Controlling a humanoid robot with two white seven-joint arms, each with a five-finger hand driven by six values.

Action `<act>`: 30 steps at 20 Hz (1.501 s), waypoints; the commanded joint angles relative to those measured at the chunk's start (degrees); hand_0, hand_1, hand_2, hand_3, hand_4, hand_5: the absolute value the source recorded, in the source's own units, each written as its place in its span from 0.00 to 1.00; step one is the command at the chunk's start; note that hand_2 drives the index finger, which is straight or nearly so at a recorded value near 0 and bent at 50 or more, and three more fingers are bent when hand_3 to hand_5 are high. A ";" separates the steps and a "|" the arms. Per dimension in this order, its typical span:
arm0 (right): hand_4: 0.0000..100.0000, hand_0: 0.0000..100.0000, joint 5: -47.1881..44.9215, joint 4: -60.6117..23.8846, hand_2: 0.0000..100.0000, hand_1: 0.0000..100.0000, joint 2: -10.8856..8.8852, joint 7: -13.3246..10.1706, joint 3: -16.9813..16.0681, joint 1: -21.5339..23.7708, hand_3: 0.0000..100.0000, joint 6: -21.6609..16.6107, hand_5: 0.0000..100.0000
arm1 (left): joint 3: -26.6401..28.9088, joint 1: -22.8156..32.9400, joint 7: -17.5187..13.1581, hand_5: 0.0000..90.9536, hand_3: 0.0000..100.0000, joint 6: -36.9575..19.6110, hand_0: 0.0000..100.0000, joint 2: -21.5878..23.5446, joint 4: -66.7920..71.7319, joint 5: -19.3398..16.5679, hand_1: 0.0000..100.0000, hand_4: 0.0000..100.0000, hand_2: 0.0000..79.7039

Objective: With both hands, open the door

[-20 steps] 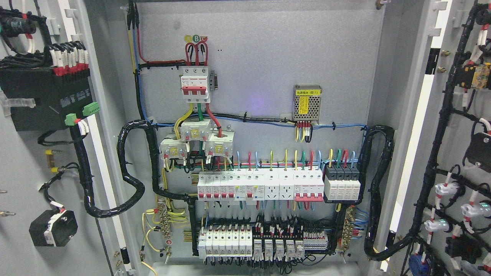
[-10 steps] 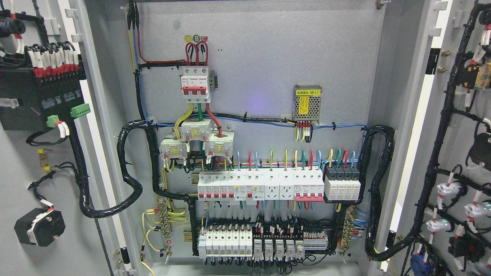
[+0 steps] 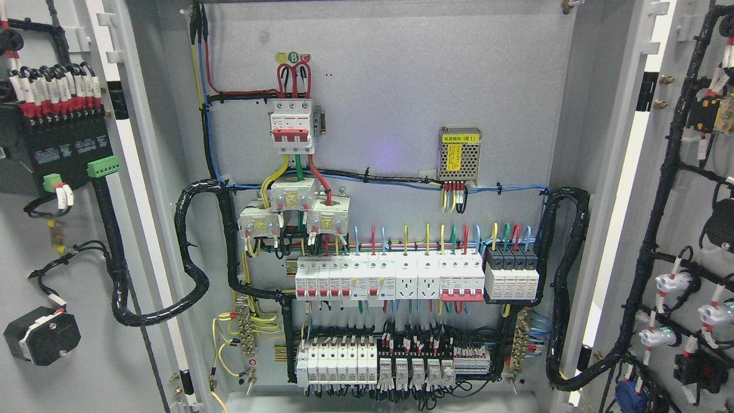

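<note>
In the head view an electrical cabinet stands with both doors swung wide. The left door [image 3: 34,241] shows its grey inner face at the picture's left, carrying a black module [image 3: 54,149] with red-tipped wires and a black round part [image 3: 41,335]. The right door [image 3: 682,189] shows its inner face at the right, with black cable looms and white lamp backs [image 3: 671,282]. Between them the grey back panel [image 3: 413,97] is fully exposed. Neither of my hands nor any arm appears in the picture.
On the back panel sit a red-and-white main breaker [image 3: 292,125], a perforated power supply [image 3: 459,155], a row of breakers [image 3: 390,278] and terminal blocks [image 3: 395,361]. Thick black corrugated conduits [image 3: 192,246] loop from the panel to each door.
The left door has swung further outward: its black module and round part slid left in the picture. The right door's parts drifted slightly right and down.
</note>
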 commanded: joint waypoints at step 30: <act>0.00 0.38 -2.14 3.26 0.00 0.00 3.59 -1.27 -5.64 2.62 0.00 -0.03 0.00 | 6.04 -5.40 0.83 0.00 0.00 10.79 0.00 7.87 15.37 0.62 0.00 0.00 0.00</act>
